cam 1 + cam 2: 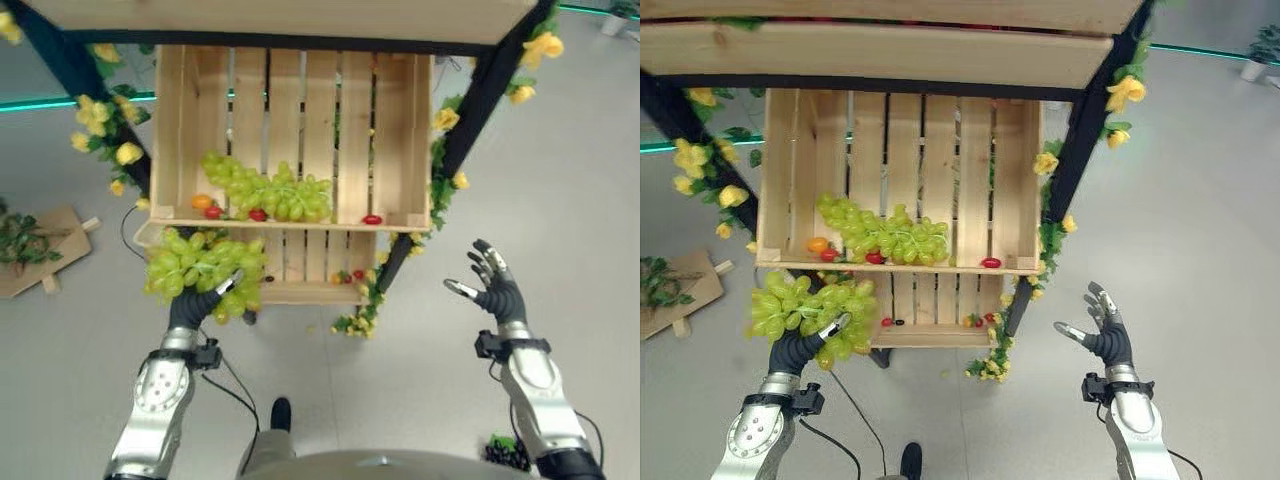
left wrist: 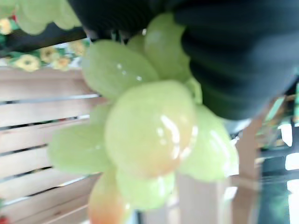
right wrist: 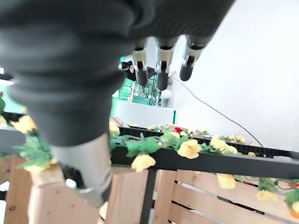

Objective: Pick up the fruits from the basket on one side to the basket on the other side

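The light was bright and even, with only soft shadows on the pale floor point(image 1: 560, 150). Little shiny spots sat on the green grapes point(image 2: 149, 130), which looked blurry up close. The dark hand cover point(image 3: 60, 60) looked blurry too

A pale grey floor point(image 1: 590, 180) is spreading out around a black-framed stand point(image 1: 1072, 150) that is carrying yellow artificial flowers point(image 1: 108, 125) and green leaves along its posts. A teal strip of light point(image 1: 60, 102) is running along the floor's far edge. To the left, a small wooden stand with short legs is standing on the floor with leafy green sprigs point(image 1: 20, 240) resting on it.
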